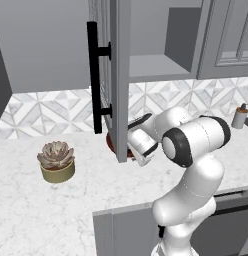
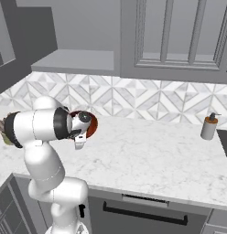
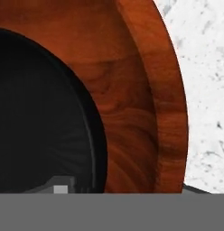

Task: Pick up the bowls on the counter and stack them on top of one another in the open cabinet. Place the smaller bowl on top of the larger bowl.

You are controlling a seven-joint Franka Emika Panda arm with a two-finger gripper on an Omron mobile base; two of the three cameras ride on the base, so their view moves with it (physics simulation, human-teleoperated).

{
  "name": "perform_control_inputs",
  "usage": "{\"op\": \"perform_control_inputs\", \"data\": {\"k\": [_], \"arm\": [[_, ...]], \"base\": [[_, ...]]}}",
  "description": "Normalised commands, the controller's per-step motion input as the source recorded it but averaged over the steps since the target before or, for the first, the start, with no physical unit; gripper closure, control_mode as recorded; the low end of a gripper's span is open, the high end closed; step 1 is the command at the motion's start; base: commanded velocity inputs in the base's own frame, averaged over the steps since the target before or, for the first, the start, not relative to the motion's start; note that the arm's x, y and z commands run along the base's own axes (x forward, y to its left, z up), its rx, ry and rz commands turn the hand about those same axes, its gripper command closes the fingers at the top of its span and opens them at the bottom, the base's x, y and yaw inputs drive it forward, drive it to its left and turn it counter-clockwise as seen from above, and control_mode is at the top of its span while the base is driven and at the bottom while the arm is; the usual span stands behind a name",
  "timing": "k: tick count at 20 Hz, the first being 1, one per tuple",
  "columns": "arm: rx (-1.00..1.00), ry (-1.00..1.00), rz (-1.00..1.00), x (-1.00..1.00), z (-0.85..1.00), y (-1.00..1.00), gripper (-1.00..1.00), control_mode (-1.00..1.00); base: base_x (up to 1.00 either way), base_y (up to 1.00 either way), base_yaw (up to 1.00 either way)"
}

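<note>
Black bowl [image 3: 41,113] sits nested in the brown bowl [image 3: 141,90] on the counter [image 3: 204,67] near its back edge, jaws low over them, width impossible to judge, and a grab catching both rims could drag the pair.

Even, soft rendered light, faint shadows, no glare; hand view slightly blurred.

Both base views look forward and down over the surface [image 1: 26,220], sharing the arm; the hand view sits close above the brown bowl [image 3: 145,90].
</note>
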Motion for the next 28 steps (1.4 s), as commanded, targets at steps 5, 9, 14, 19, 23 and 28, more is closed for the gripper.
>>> {"op": "perform_control_inputs", "data": {"k": [5, 9, 14, 19, 23, 28], "arm": [[0.03, 0.0, 0.0, -0.07, 0.17, -0.01, 1.0, -1.0], [0.02, 0.0, 0.01, -0.68, 0.74, -0.16, 1.0, -1.0], [0.0, -0.06, 0.03, -0.85, 1.0, -0.17, 1.0, -1.0], [-0.01, 0.0, 0.01, -0.75, 1.0, -0.28, 1.0, -1.0], [0.0, 0.0, 0.0, -0.79, 1.0, -0.29, 1.0, -1.0], [0.0, 0.0, 0.01, -0.69, 1.0, -0.1, 1.0, -1.0]], "base": [[0.0, 0.0, 0.0], [0.0, 0.0, 0.0], [0.0, 0.0, 0.0], [0.0, 0.0, 0.0], [0.0, 0.0, 0.0], [0.0, 0.0, 0.0]]}}
